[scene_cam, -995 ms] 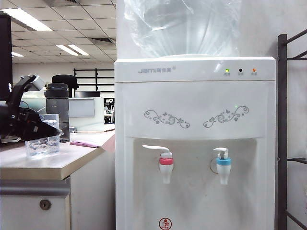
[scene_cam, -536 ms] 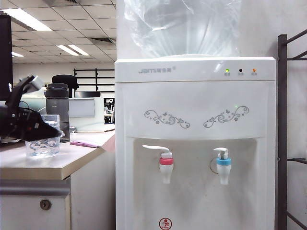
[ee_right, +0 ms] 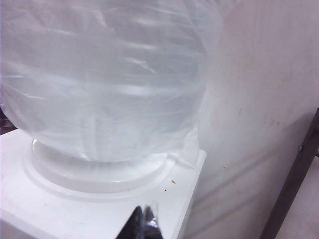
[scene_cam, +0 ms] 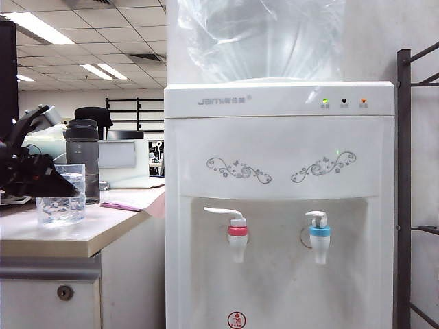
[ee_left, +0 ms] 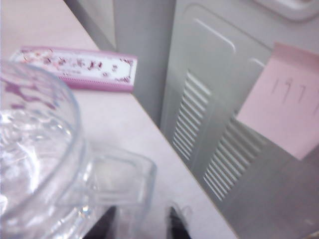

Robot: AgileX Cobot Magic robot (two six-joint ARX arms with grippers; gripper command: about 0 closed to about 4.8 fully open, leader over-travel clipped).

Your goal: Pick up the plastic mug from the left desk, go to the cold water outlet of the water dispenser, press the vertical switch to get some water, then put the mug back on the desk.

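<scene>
Left claw [ee_left: 142, 226]: its two dark fingertips stand apart on either side of the plastic mug's handle, gripping nothing. In the exterior view the claw sits at the 9 o'clock edge, its fingers reaching across to the middle of the mug.
Right claw [ee_right: 143, 221]: only the dark tips show, pressed together, so closed and empty. It looks onto the top of the water dispenser, near the foot of the big clear bottle [ee_right: 99, 79], well away from the mug; a likely waiting spot after the tap work.
Plastic mug [scene_cam: 62, 195]: upright on the left desk at 9 o'clock, clear, with crinkled walls. The handle [ee_left: 119, 181] points toward the left claw, which explains the straddling pose: a handle gives a firmer hold than the slick wall.
Left desk [scene_cam: 75, 236]: cream top, pale front with a small keyhole [scene_cam: 64, 293] at 8 o'clock. A pink case [scene_cam: 123, 205] lies on it toward the dispenser.
Dark bottle [scene_cam: 82, 157]: behind the mug, just beside it, taller; a wide swing could knock it.
Water dispenser [scene_cam: 274, 171]: fills the centre and right of the exterior view.
Cold water outlet [scene_cam: 319, 240]: blue collar, at 5 o'clock, right of the red-collared tap [scene_cam: 237, 240].
Vertical switch [scene_cam: 315, 218]: short curled lever atop the blue tap, untouched.
Step in hand: by my reading, letting go of the handle after setting the filled mug down.
</scene>
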